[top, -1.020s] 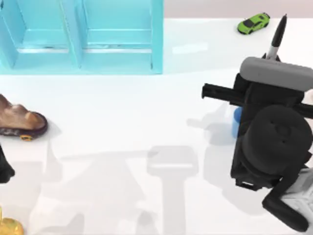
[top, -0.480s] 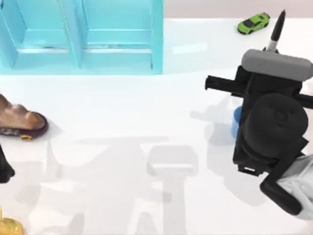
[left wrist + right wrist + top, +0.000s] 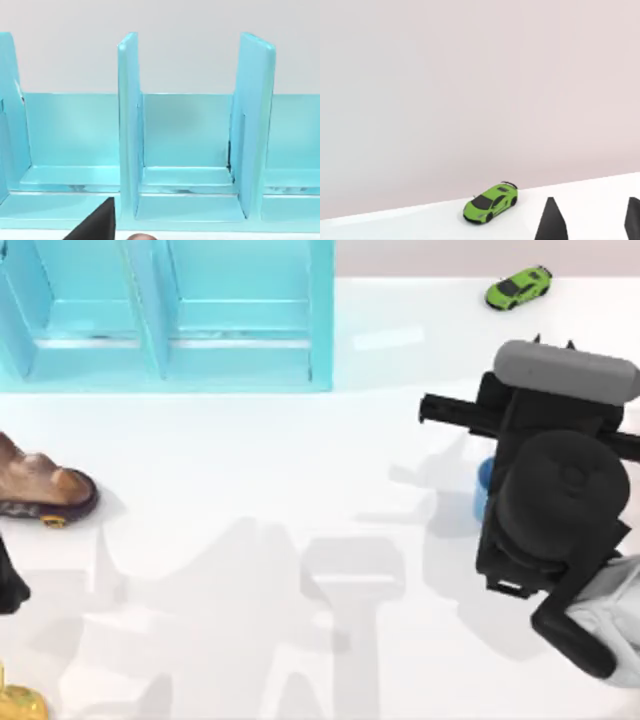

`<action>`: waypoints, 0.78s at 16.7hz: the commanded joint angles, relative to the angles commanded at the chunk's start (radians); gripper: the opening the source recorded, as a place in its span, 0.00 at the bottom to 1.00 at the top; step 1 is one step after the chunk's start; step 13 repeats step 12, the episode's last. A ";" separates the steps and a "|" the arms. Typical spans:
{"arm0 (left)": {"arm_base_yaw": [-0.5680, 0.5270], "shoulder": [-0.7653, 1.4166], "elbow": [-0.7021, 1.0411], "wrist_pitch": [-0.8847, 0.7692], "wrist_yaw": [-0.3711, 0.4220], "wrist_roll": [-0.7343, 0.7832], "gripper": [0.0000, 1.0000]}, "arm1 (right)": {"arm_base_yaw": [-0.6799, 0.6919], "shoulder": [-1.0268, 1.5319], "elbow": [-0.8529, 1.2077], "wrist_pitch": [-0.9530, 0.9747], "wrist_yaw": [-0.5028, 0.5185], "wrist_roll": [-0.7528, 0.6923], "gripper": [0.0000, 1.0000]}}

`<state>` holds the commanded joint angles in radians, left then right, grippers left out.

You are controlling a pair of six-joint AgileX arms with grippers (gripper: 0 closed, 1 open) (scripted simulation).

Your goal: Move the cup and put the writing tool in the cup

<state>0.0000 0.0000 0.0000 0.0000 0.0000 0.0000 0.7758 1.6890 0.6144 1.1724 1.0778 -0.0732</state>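
The cup (image 3: 483, 485) shows as a light-blue sliver at the table's right side, mostly covered by my right arm, which stands above it. The writing tool is hidden. In the top view the tips of my right gripper (image 3: 555, 342) poke out just beyond the arm's grey wrist block. In the right wrist view the right gripper (image 3: 591, 222) has its two black fingertips (image 3: 550, 220) apart, with nothing between them. My left arm (image 3: 8, 580) is parked at the table's left edge, and one black finger (image 3: 97, 225) of it appears in the left wrist view.
A teal shelf unit (image 3: 170, 315) with upright dividers (image 3: 129, 125) stands at the back left. A green toy car (image 3: 519, 287) sits at the back right. A brown shoe-like object (image 3: 40, 485) lies at the left and a yellow object (image 3: 20, 705) at the front left corner.
The marker that stuck out past the right gripper's tips is gone from sight. The right arm has barely moved and the left arm has stayed still.
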 joint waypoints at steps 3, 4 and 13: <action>0.000 0.000 0.000 0.000 0.000 0.000 1.00 | 0.000 0.000 0.000 0.000 0.000 0.000 0.75; 0.000 0.000 0.000 0.000 0.000 0.000 1.00 | 0.000 0.000 0.000 0.000 0.000 0.000 0.83; 0.000 0.000 0.000 0.000 0.000 0.000 1.00 | 0.000 0.000 0.000 0.000 0.000 0.000 1.00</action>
